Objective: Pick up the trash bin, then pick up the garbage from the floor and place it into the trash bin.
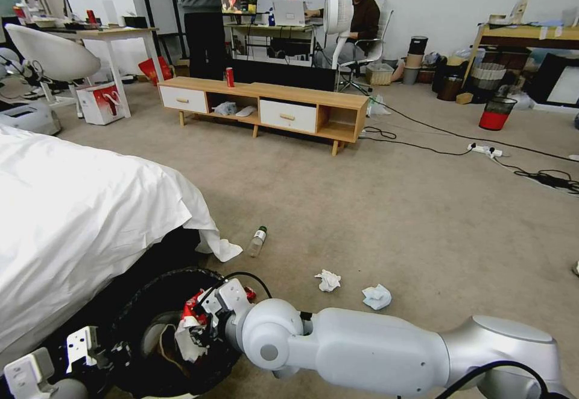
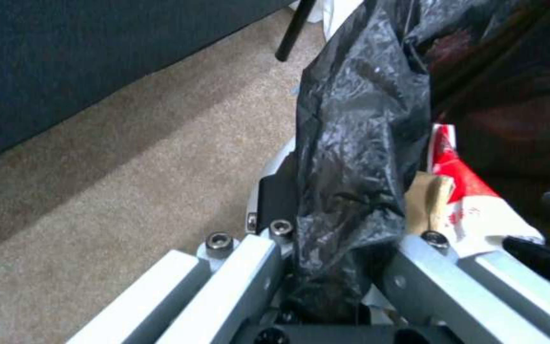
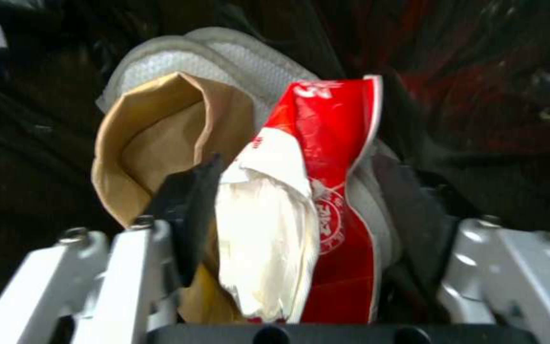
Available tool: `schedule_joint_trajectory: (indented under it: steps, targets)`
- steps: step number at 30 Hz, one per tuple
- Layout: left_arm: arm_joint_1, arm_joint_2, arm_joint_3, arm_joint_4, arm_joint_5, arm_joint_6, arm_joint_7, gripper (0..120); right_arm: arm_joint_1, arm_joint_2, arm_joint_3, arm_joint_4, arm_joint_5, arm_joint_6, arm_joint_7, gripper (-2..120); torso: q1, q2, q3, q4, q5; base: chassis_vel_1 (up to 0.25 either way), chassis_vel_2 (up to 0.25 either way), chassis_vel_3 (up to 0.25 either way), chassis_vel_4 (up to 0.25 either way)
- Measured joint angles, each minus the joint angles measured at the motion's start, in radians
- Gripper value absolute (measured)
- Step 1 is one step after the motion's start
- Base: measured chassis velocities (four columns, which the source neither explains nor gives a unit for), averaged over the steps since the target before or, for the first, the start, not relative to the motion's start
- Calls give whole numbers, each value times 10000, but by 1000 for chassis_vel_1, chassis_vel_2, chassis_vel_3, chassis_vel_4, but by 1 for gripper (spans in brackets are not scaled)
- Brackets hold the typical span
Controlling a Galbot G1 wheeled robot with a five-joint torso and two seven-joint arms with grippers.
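The trash bin (image 1: 172, 278), lined with a crinkled black bag (image 2: 358, 119), sits low beside the bed. My left gripper (image 1: 90, 351) (image 2: 339, 243) is shut on its bag-covered rim. My right arm reaches across to the bin, and my right gripper (image 1: 202, 320) (image 3: 297, 205) is over its opening, open around a red-white packet (image 3: 326, 143). A tan cardboard tray (image 3: 154, 143) lies inside the bin, just left of the packet. On the carpet lie a clear bottle with a green cap (image 1: 258, 241) and two crumpled white tissues (image 1: 329, 280) (image 1: 377, 296).
A bed with a white sheet (image 1: 78, 218) fills the left side. A low wooden cabinet (image 1: 265, 106) with an upright red can (image 1: 230, 76) stands across the room. A red-and-black mesh bin (image 1: 496, 113) and a power strip with cables (image 1: 485, 150) are far right.
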Motion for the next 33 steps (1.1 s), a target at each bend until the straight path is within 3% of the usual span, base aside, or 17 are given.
schedule_joint_trajectory:
  steps: [5, 9, 33]
  targets:
    - [34, 3, -18, -3, 10, 0, -26, 1, 22, 3, 119, 176, 44, -25, 133, 93, 0, 0, 0, 1, 0, 0, 0, 0, 0]
    - [45, -2, -23, -22, 4, 0, -18, 1, 26, -41, 223, 312, 76, -31, 184, 99, 0, 0, 0, 0, 1, 0, 0, 0, 0]
    - [77, -83, -54, 74, 136, 7, -80, 0, 35, -227, 1945, 1645, 264, 505, 44, 100, 0, 1, 0, 1, -1, 0, 0, 0, 0]
